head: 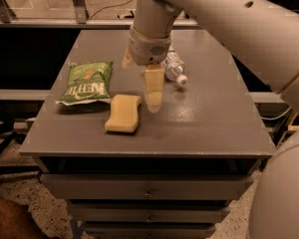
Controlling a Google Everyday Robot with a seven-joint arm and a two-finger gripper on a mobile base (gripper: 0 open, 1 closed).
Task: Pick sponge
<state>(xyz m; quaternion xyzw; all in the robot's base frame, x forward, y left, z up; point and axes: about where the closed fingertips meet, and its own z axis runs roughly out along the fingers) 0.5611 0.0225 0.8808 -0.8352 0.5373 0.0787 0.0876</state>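
Observation:
The pale yellow sponge point(123, 113) lies flat on the grey table point(214, 128), near the front and left of centre. My gripper point(142, 86) hangs from the arm about a hand's width above the table, right beside the sponge's far right corner and not touching it. It is open and empty. One yellowish finger pad point(153, 91) points down next to the sponge; the other point(127, 59) shows only partly behind the wrist.
A green snack bag point(85, 82) lies left of the sponge, close to it. A clear plastic bottle point(175, 69) lies on its side behind the gripper to the right. The table is a drawer cabinet with its front edge point(144, 153) close to the sponge.

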